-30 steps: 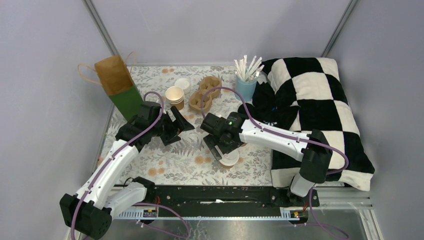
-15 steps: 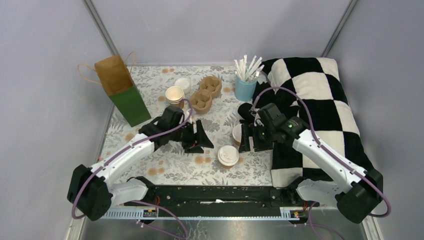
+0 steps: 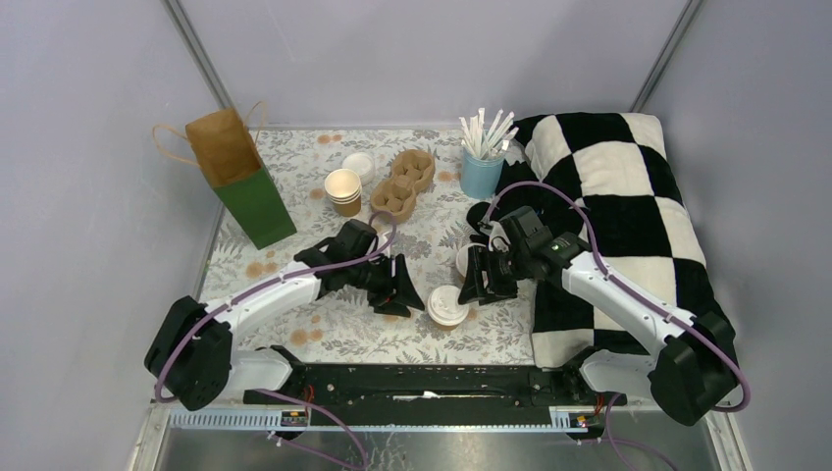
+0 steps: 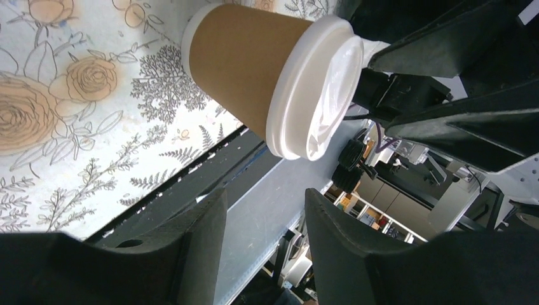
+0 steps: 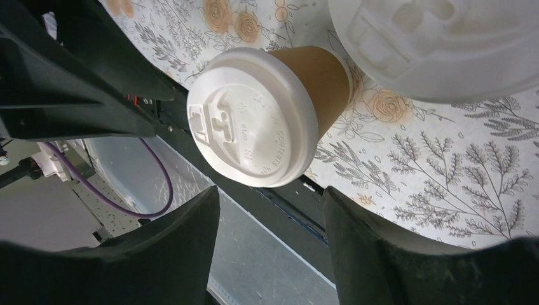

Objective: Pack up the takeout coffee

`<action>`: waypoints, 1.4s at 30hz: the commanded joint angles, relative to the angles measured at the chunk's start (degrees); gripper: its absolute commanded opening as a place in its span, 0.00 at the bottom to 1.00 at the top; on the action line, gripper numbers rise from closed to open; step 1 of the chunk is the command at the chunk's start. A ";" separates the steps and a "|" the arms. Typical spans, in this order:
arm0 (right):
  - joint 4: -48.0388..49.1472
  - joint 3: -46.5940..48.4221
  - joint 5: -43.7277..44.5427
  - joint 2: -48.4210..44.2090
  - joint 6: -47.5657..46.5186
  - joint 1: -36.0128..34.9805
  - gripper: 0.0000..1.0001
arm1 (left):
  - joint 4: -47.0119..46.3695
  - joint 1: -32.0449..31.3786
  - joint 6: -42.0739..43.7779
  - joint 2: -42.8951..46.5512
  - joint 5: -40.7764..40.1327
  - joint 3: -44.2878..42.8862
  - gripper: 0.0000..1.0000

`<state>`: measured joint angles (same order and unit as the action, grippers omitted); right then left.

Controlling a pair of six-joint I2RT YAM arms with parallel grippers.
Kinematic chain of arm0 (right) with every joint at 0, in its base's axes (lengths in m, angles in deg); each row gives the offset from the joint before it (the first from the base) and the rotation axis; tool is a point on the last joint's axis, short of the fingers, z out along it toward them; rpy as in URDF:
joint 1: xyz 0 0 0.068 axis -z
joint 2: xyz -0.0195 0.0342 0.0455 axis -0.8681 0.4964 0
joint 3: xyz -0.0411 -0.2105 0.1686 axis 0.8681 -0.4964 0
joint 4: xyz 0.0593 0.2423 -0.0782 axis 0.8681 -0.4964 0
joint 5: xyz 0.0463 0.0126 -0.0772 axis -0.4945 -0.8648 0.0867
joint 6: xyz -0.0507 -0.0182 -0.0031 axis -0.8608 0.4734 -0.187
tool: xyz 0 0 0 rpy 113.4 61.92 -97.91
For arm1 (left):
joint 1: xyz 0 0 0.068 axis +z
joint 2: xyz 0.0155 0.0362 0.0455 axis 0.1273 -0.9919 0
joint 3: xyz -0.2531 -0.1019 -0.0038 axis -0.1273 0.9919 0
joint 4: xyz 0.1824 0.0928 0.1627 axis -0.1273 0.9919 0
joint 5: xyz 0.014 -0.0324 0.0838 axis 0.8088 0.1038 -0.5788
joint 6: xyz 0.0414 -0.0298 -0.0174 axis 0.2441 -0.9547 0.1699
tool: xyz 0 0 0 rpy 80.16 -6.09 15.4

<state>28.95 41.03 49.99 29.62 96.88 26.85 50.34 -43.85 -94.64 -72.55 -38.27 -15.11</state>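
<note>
At the far left a brown and green paper bag stands upright on the flowered tablecloth. Behind the middle sit a stack of open cups, a loose white lid and a brown cup tray. The left gripper lies low over the cloth, pointing right. Its wrist view shows the two fingers spread, with nothing between them. The lidded cup stands upright on the cloth just beyond the tips, near the front edge of the table, midway between the two arms. The right gripper comes at the same cup from the other side. Its fingers are also parted and empty, the cup standing just past their tips and apart from them. A second cup, also lidded, stands right behind that gripper; its lid fills the upper corner of the right wrist view. Farther back is a light-blue cup of straws, and a black and white checked cushion takes up the right side.
</note>
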 commanded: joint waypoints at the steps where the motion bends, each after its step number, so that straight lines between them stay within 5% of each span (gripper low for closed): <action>1: 3.86 -0.06 -2.17 1.22 0.86 0.51 0.67 | -4.07 -0.12 -0.21 -2.22 0.38 -0.69 0.54; 20: 5.61 -1.06 -3.18 5.50 -0.37 0.46 0.63 | -5.41 -0.55 0.98 -9.26 -0.06 -3.99 0.58; 36: 8.68 -4.01 -4.30 7.21 -0.53 1.12 0.60 | 2.68 -2.99 6.26 -12.64 -7.54 -5.62 0.53; 42: 7.68 -2.88 -9.04 3.81 -0.11 4.13 0.71 | 8.79 -2.95 8.54 -11.77 -8.23 -13.89 0.57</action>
<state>36.87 37.29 45.01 36.83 97.20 28.84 54.05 -46.56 -89.37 -84.33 -43.10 -22.74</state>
